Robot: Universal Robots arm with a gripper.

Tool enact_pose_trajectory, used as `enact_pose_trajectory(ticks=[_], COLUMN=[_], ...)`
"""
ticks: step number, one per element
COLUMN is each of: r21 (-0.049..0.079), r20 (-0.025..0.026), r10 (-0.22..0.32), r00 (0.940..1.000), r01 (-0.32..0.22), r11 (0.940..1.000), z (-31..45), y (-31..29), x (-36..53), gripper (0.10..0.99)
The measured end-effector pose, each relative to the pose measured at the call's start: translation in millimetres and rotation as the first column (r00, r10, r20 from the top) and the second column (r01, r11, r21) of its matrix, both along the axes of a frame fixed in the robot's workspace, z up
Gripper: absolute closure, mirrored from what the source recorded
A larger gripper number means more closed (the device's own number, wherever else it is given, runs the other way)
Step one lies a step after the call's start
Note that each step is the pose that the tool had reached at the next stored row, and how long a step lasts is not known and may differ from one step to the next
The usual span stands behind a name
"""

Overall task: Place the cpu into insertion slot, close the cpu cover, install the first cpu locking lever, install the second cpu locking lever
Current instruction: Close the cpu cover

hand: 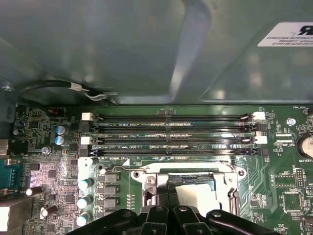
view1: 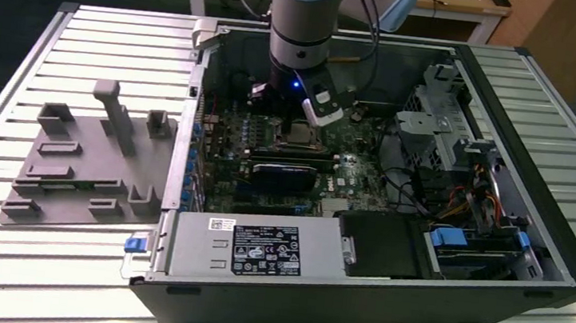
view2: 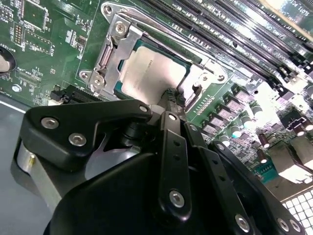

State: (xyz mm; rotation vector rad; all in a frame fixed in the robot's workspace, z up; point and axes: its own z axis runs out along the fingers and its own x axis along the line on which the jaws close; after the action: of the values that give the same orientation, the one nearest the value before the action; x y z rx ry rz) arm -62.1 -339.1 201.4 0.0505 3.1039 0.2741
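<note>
- Silver-grey cpu lies in the insertion slot, with the cpu cover flat around it.
- Black gripper has its tips pressed together at the cover's edge.
- White printed label sits on the near grey box.

The cpu looks matt metal, the cpu cover shiny metal, the pincer smooth black.

The case lies open on the table, from the middle of the frame to the exterior view's right. The fixture sits beside it at the exterior view's left. Inside, the board lies flat, with the power supply below it in the frame. My gripper hangs over the slot at upper centre. In the second wrist view the cpu lies in the slot, with the cover around it.
</note>
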Motion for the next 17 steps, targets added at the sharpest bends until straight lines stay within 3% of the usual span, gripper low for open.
enact_pose_trajectory(ticks=[7,17], r21=[0.007,0.013], r20=[0.0014,0.0018], r10=[0.0,0.0], r00=[1.0,1.0], r01=[0.0,0.0], r11=[1.0,0.9999], z=[-0.1,-4.0], y=[-0.1,-0.2], x=[-8.0,-8.6], gripper=[0.984,0.984])
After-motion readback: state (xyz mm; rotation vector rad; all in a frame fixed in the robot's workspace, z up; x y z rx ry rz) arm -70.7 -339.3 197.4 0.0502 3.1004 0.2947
